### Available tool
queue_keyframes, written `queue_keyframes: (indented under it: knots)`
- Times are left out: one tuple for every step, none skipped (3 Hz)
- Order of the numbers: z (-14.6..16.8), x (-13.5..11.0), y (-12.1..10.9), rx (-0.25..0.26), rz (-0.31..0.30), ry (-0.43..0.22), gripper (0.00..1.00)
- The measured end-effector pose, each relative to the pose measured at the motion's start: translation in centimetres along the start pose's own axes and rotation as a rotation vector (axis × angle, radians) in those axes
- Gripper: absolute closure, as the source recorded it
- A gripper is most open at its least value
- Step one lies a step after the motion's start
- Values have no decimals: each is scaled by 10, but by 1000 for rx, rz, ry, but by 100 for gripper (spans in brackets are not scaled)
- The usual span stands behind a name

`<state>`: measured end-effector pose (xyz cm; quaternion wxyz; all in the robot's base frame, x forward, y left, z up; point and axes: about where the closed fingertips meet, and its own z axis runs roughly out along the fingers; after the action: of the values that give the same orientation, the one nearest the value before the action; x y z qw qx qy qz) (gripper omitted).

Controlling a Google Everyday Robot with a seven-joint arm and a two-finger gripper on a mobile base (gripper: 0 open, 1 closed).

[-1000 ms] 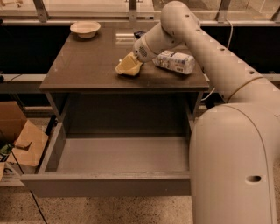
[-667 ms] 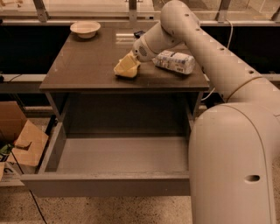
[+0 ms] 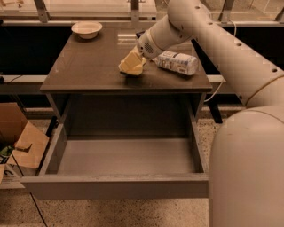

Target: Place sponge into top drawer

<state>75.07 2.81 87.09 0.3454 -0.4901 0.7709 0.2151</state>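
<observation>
Gripper (image 3: 136, 57) seemingly pinches thin dark sponge (image 3: 129, 67).

Arm (image 3: 213, 37): smooth off-white tubular links with small dark screw holes. Base shell (image 3: 248, 173): bulky, rounded, off-white. Gripper (image 3: 138, 56): at the arm's tip, over the table (image 3: 88, 66).

Place: looked like a robot test lab or workroom, not a home.
Floor: speckled terrazzo floor (image 3: 111, 213), bare.
Clutter: open cardboard box (image 3: 26, 142) on the floor at left; loose cable (image 3: 36, 206) beside it.
Background: metal posts (image 3: 41, 9) with glass panels behind the table (image 3: 84, 71).
Setup: lone table with its top drawer (image 3: 115, 186) pulled out; bowl (image 3: 86, 29) and bottle (image 3: 177, 63) laid out as props.
Robot: big white arm (image 3: 230, 57); gripper (image 3: 136, 56) over the tabletop, clasping the sponge (image 3: 131, 66).
</observation>
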Motion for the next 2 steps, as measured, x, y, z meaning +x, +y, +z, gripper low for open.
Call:
queue_keyframes:
  knots:
    - [-41, -10, 29, 48, -80, -44, 100]
    - [-75, -5, 62, 75, -115, -75, 100]
